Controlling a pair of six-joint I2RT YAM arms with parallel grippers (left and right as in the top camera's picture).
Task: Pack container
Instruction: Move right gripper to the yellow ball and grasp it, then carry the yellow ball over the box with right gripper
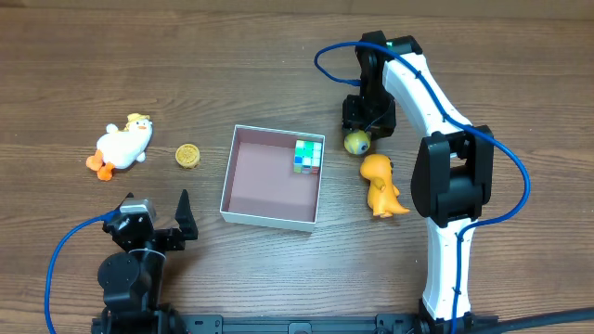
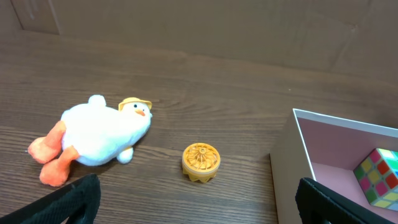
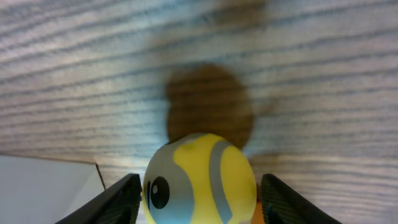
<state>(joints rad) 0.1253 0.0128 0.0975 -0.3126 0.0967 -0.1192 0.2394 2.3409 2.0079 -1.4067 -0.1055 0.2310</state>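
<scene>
The container [image 1: 263, 181] sits open-topped on the wooden table [image 1: 501, 56], thin white walls around a dull pinkish-brown floor. Tucked into its far right corner is a Rubik's cube [image 1: 308, 156], the only thing seen inside.

Just outside that same far right corner is a yellow-and-grey ball [image 1: 357, 142] with a black eye painted on it. The right gripper [image 3: 199, 196] is not yet closed on the ball: the wrist view shows its fingers [image 3: 121, 202] on either side, with a round shadow on the wood just beyond. Whether the ball rests on the table or is raised off it cannot be told. Beside the container's right wall, nearer the robot than the ball, an orange toy dinosaur [image 1: 380, 184] lies on the table, close to the ball but apart from it.

Left of the container lies a gold ridged disc [image 1: 188, 155], near the left wall and not touching it. Farther left is a white plush duck [image 1: 122, 145] on its side, with orange feet and a small yellow hat.

The left gripper [image 1: 160, 218] is off the container's near left corner, toward the robot — jaws spread wide, nothing between them. Its wrist camera looks across the disc and the duck, with the container's left wall and the cube at the right edge.
</scene>
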